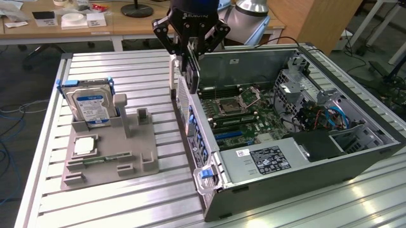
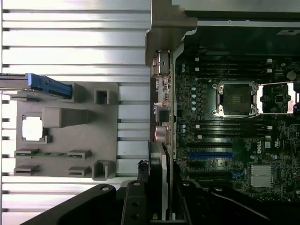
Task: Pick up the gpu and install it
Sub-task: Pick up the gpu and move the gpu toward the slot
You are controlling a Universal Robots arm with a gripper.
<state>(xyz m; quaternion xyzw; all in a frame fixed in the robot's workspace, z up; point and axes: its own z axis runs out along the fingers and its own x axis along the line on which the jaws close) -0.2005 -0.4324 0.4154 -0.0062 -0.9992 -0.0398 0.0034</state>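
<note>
The gpu (image 1: 192,71) is a thin dark card hanging on edge, with my gripper (image 1: 190,51) shut on its upper part. It hovers over the rear wall of the open computer case (image 1: 355,166), above the motherboard (image 1: 244,111). In the wrist view the gpu (image 2: 158,180) is seen edge-on between the black fingers (image 2: 134,201) of the gripper (image 2: 158,208), lined up along the case's rear wall (image 2: 164,93) beside the motherboard (image 2: 234,122) and near its blue slot (image 2: 210,154).
A grey holder tray (image 1: 136,147) on the slatted metal table (image 1: 120,71) carries an upright hard drive (image 1: 91,107), a CPU (image 1: 84,146) and a RAM stick (image 1: 104,157). The power supply (image 1: 266,159) and drive cage (image 1: 298,90) crowd the case interior.
</note>
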